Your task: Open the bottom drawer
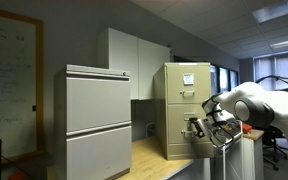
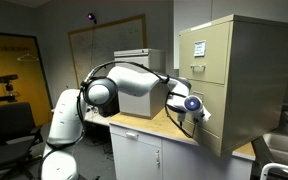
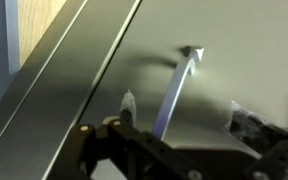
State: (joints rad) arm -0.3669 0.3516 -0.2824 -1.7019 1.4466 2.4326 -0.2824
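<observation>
**Beige drawer front, hand spread on either side of its handle**

Tan metal fills the wrist view: the plain front of the bottom drawer (image 3: 234, 50), with its small metal handle (image 3: 179, 85) running as a slanted bar across the middle. The hand (image 3: 184, 108) comes in from the lower edge, released, its two fingers (image 3: 127, 103) set wide apart with the handle between them. Whether either finger touches the bar cannot be told from this view.

Both exterior views show what the wrist view does not: the whole narrow beige filing cabinet (image 1: 187, 110) standing on a wooden counter (image 1: 149, 155). Its bottom drawer (image 2: 216, 125) sits flush with the cabinet front, shut, below the drawer that bears a small white label. The white arm (image 2: 134, 85) reaches across the counter (image 2: 149, 128), and the hand (image 2: 194, 108) is right up against the lower drawer front.

In an exterior view the hand (image 1: 196, 128) is seen from the side at the bottom drawer (image 1: 176, 140), and a wide light-grey cabinet (image 1: 99, 120) stands well apart from the beige one.
</observation>
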